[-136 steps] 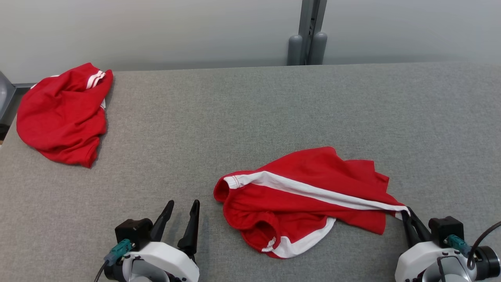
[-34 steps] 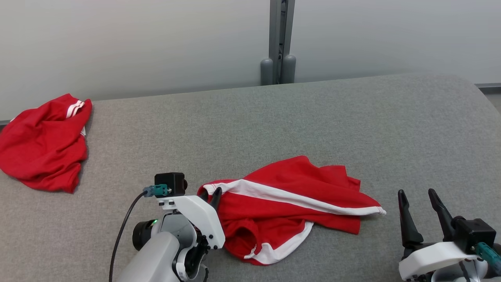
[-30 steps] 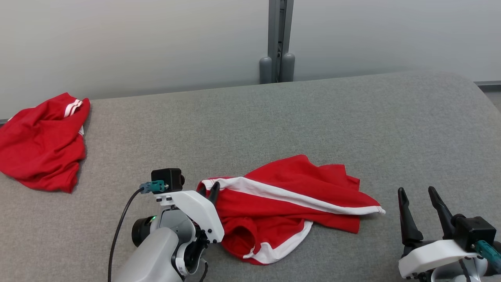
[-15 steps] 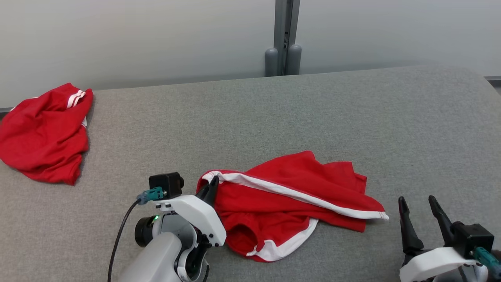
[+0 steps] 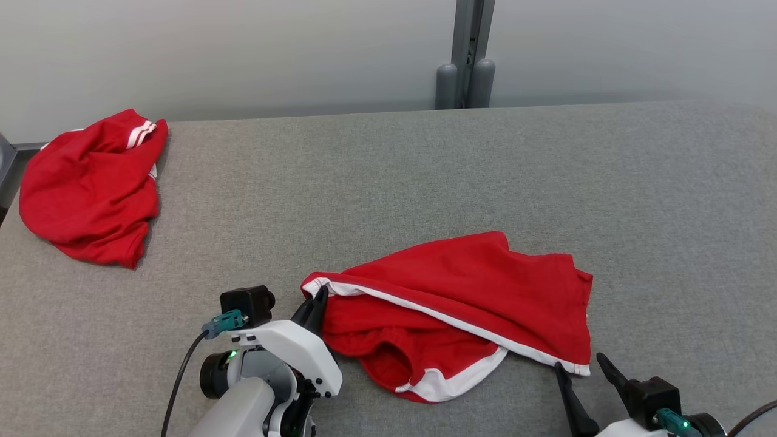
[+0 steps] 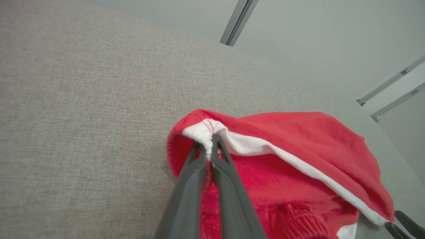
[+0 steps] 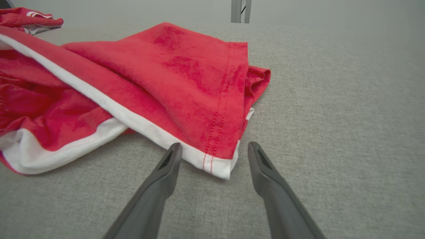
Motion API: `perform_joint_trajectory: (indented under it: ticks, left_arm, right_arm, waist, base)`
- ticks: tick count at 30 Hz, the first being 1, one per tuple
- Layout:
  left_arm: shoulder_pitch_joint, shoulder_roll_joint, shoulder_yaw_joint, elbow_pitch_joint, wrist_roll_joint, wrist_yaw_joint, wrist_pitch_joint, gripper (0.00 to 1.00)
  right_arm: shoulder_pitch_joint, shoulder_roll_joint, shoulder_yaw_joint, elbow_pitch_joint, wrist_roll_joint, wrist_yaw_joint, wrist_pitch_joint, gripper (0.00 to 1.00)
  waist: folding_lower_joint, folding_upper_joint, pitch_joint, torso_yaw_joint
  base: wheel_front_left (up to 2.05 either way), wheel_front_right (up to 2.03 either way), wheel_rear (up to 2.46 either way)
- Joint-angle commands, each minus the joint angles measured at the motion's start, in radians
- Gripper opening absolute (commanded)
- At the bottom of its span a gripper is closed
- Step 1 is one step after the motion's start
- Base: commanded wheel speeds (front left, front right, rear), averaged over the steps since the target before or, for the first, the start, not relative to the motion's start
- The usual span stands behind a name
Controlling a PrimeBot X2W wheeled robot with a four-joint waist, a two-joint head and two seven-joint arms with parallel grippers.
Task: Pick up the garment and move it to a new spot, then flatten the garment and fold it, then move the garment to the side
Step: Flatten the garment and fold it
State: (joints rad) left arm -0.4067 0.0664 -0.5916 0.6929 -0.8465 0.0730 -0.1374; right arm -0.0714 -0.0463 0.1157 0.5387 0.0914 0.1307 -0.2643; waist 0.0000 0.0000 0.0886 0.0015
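Observation:
The garment (image 5: 485,291) is a pair of red shorts with white side stripes, lying crumpled on the grey table (image 5: 388,176) at the near middle. My left gripper (image 5: 317,298) is shut on its waistband corner at the garment's left end; the left wrist view shows both fingers pinching the white band (image 6: 207,139) of the garment (image 6: 298,146). My right gripper (image 5: 581,371) stands open at the near right, its fingertips straddling the white-hemmed leg corner (image 7: 219,166) of the garment (image 7: 172,76) without touching it.
A second red garment (image 5: 91,182) with white stripes lies bunched at the table's far left corner, also visible as a red heap (image 7: 30,20) in the right wrist view. A grey post (image 5: 466,60) stands behind the table's far edge against the pale wall.
The left gripper has shut on the waistband corner. The garment's right side has spread and shifted nearer to me. The right gripper has moved up to the leg corner. The head camera has shifted.

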Motion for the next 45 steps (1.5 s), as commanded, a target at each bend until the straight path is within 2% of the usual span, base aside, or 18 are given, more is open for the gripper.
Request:
perform_joint_trajectory:
  ticks: [1, 15, 17, 23, 29, 33, 45]
  left_arm:
    - [-0.001, 0.009, 0.002, 0.002, 0.006, -0.002, -0.009, 0.0]
    - [0.026, 0.018, 0.002, 0.013, -0.008, -0.007, -0.024, 0.0]
    - [0.03, 0.02, 0.0, 0.014, -0.009, -0.006, -0.023, 0.0]
    - [0.037, 0.025, 0.002, 0.014, -0.017, -0.004, -0.025, 0.0]
    - [0.046, 0.031, 0.004, 0.009, -0.02, 0.002, -0.031, 0.0]
    - [0.046, 0.037, 0.008, 0.0, -0.023, -0.003, -0.041, 0.0]
    - [0.049, 0.061, 0.036, -0.097, -0.015, -0.04, -0.103, 0.0]
  right_arm:
    - [0.002, -0.011, 0.02, 0.011, -0.016, 0.0, 0.0, 1.0]
    - [-0.037, -0.015, 0.075, 0.076, -0.047, 0.0, 0.0, 0.99]
    - [-0.038, -0.015, 0.078, 0.076, -0.045, 0.0, 0.0, 0.89]
    - [-0.039, -0.014, 0.086, 0.087, -0.043, 0.0, 0.0, 0.47]
    - [-0.05, -0.013, 0.1, 0.093, -0.033, 0.0, 0.0, 0.29]
    - [-0.047, -0.02, 0.099, 0.048, -0.019, 0.0, 0.0, 0.0]
    - [-0.018, -0.049, 0.044, -0.218, 0.025, 0.0, 0.0, 0.0]
  waist:
    - [0.0, 0.0, 0.002, 0.004]
    - [0.0, 0.0, -0.003, 0.011]
    - [0.0, 0.0, -0.004, 0.015]
    - [0.0, 0.0, -0.006, 0.017]
    - [0.0, 0.0, -0.005, 0.012]
    - [0.0, 0.0, -0.005, 0.007]
    - [0.0, 0.0, -0.025, -0.025]
  base:
    - [0.0, 0.0, 0.0]
    - [0.0, 0.0, 0.0]
    - [0.0, 0.0, 0.0]
    - [0.0, 0.0, 0.0]
    - [0.0, 0.0, 0.0]
    - [0.0, 0.0, 0.0]
    - [0.0, 0.0, 0.0]
